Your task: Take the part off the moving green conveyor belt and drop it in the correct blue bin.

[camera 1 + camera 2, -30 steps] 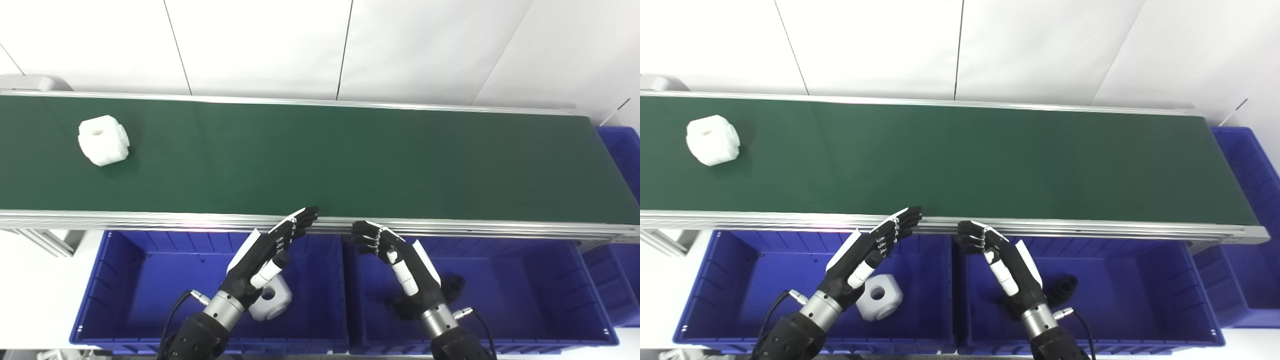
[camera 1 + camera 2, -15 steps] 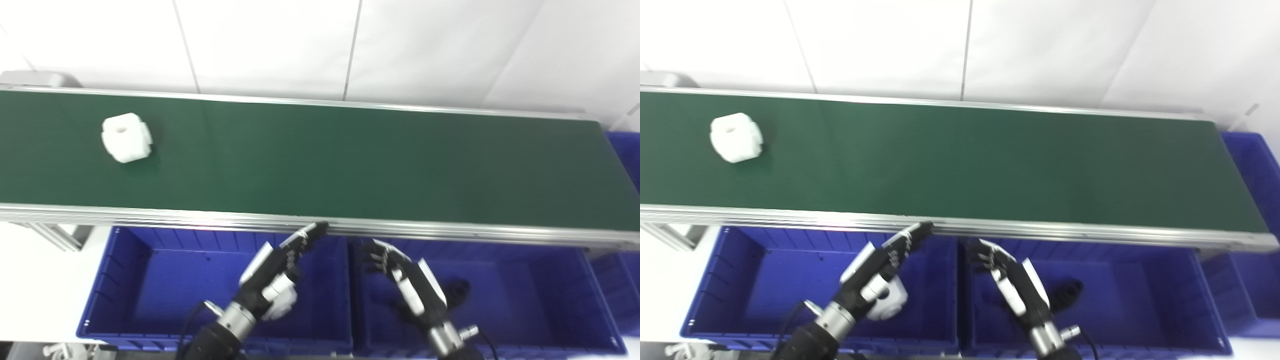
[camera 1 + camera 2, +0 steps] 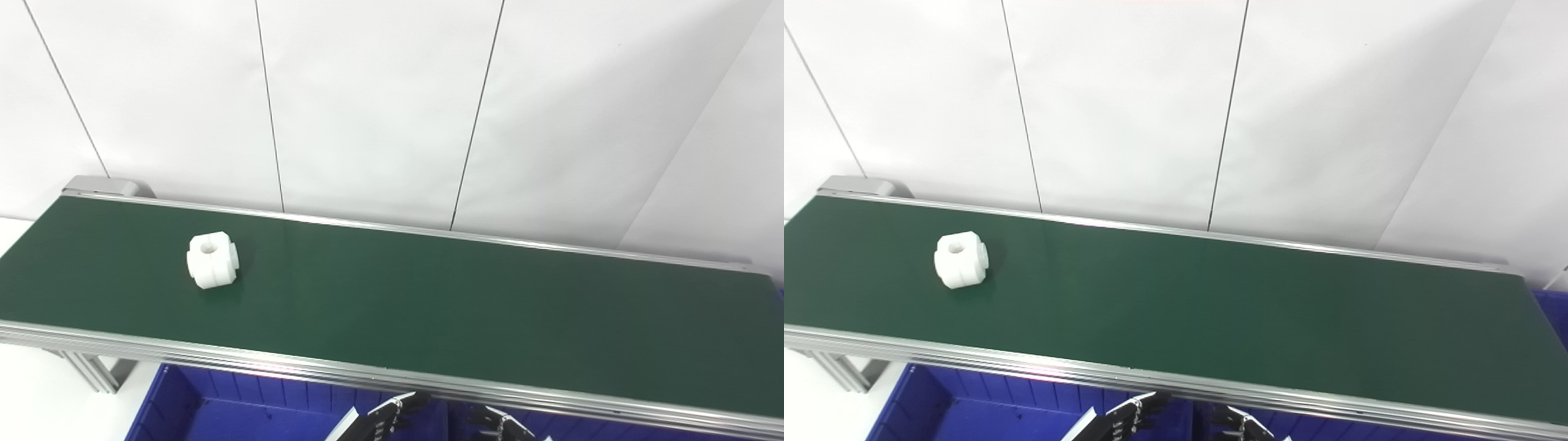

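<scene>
A white part (image 3: 212, 260) with a top hole lay on the green belt (image 3: 429, 300), toward its left end. Below the belt's near rail, the left hand (image 3: 380, 419) and right hand (image 3: 505, 424) showed only fingertips above a blue bin (image 3: 202, 407).

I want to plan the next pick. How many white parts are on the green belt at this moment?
1. The white part lies on the left portion of the green belt, apart from both hands. The bins below are mostly out of view, so other parts may be hidden there.
</scene>
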Action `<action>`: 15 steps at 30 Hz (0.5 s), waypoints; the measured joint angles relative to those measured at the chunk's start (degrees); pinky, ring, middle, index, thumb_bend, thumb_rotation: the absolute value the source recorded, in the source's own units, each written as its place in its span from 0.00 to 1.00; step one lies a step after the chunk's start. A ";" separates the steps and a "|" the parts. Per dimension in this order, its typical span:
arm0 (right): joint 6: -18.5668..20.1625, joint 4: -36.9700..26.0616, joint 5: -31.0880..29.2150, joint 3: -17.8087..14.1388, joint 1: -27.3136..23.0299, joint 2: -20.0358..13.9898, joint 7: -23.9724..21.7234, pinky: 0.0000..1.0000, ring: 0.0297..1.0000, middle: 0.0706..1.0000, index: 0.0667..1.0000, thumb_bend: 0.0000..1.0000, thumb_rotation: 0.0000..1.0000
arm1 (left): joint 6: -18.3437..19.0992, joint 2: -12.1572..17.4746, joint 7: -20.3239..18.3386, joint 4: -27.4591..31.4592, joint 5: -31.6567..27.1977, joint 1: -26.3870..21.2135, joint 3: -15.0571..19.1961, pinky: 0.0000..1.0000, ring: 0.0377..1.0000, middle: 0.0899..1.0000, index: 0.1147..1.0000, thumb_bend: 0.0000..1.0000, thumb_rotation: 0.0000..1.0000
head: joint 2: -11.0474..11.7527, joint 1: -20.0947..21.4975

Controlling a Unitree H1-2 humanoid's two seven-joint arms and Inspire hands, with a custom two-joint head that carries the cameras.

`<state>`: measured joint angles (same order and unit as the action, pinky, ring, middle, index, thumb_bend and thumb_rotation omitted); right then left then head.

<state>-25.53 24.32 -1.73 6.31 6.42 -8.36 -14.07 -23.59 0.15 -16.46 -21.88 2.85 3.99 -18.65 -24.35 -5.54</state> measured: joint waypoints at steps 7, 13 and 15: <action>0.00 0.00 -0.29 -0.36 0.01 0.01 -0.94 0.67 0.74 0.76 0.77 0.82 0.98 | -0.68 -0.16 0.01 0.00 0.19 0.01 -0.01 0.86 0.91 0.88 0.84 0.98 0.84 | -0.26 -1.49; 0.00 0.02 -0.84 -0.91 0.05 0.11 -2.29 0.69 0.75 0.77 0.77 0.82 0.98 | -0.74 0.33 -0.02 7.72 1.21 1.89 -0.75 0.81 0.87 0.87 0.83 0.99 0.73 | -0.62 -2.55; 0.00 0.10 -0.98 -1.14 0.04 0.20 -2.61 0.70 0.75 0.77 0.78 0.82 0.98 | -0.67 0.72 -0.26 14.62 0.61 2.80 -1.16 0.82 0.87 0.87 0.83 1.00 0.72 | -0.70 -2.72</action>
<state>-25.53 24.41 -2.71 5.17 6.46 -8.16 -16.68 -24.26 0.87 -16.72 -7.26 3.45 6.79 -19.81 -25.05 -8.26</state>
